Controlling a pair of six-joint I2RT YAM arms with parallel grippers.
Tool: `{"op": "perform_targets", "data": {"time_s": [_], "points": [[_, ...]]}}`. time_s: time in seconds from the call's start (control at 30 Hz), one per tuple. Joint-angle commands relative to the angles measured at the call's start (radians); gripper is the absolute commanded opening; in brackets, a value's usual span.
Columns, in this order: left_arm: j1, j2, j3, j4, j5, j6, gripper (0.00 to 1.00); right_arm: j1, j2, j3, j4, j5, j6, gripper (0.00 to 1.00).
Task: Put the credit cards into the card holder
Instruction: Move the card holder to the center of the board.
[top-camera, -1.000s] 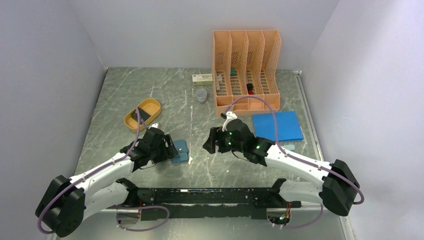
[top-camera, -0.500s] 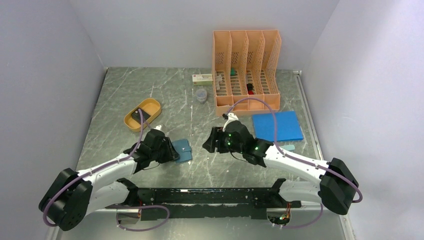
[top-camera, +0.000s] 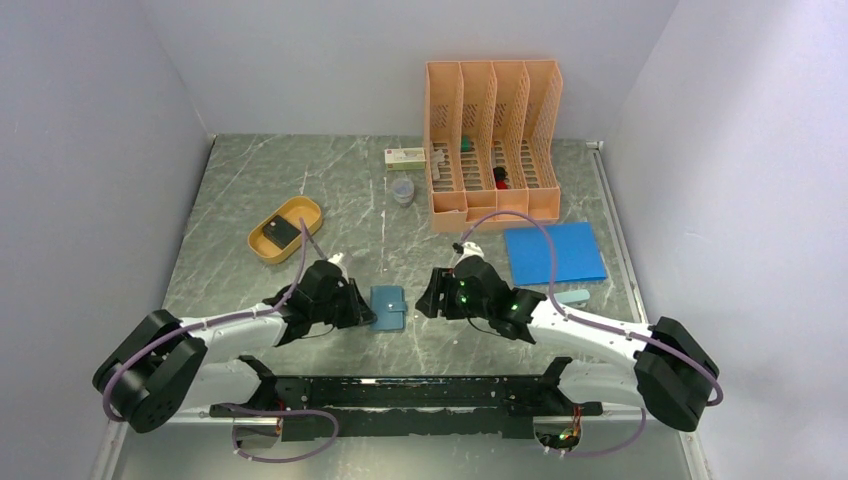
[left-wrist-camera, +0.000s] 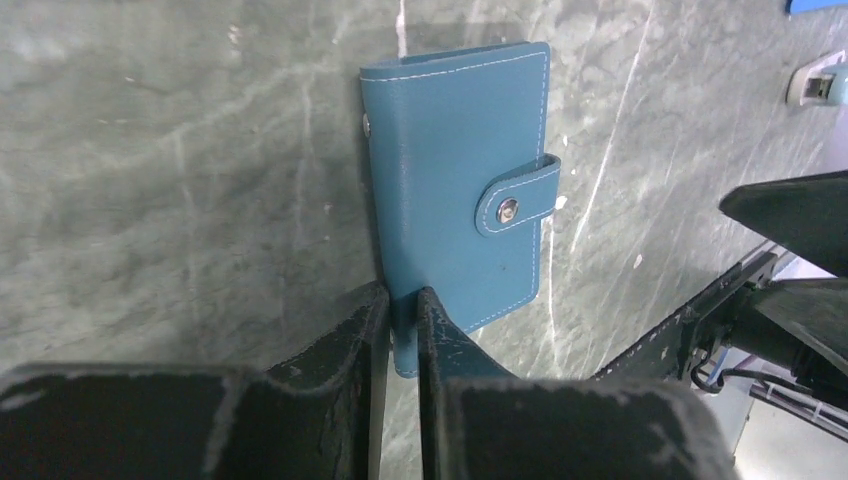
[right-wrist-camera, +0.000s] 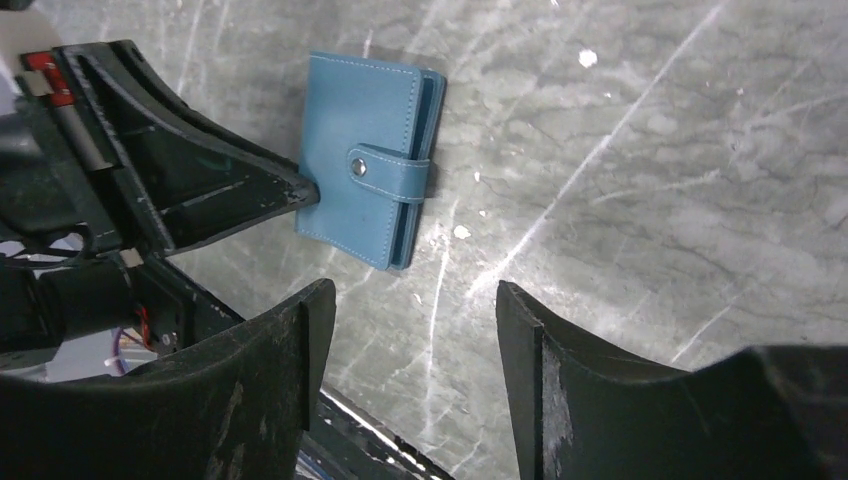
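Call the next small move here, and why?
Probably bring the right pincer to the snap tab and pull it open: the card holder lies snapped shut, the left pincer pinches its edge, and the right one hangs open beside it.

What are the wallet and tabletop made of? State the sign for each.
The wallet: seemingly leather or faux leather, matte teal, with stitched edges and a metal snap. The tabletop: grey-green with white veins, slight sheen; marble or printed laminate, unclear which.

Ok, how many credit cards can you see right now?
1: a dark credit card lying in the orange oval tray, on the left side of the top view. More may be stacked beneath it or hidden inside the closed card holder.
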Motion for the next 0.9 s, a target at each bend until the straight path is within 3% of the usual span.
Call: {"op": "perform_targets", "data": {"time_s": [0.0,0.1,0.27,0.4,0.87], "points": [[-0.038,0.022,-0.001,0.031,0.015,-0.015,0.15,0.009,0.016,-0.031,0.044,-0.009,0.039,0.63],[-0.040,0.002,-0.001,0.007,-0.015,-0.030,0.21,0.020,0.040,-0.024,0.044,-0.002,0.038,0.63],[-0.040,-0.065,0.006,-0.053,-0.071,-0.033,0.42,0.035,0.068,0.008,0.028,0.018,0.021,0.63],[-0.040,-0.095,0.022,-0.088,-0.101,-0.028,0.49,0.047,0.089,0.029,0.025,0.032,0.003,0.63],[-0.040,-0.026,0.098,-0.050,-0.111,-0.037,0.44,0.139,0.296,0.243,-0.098,0.138,-0.073,0.58]]}}
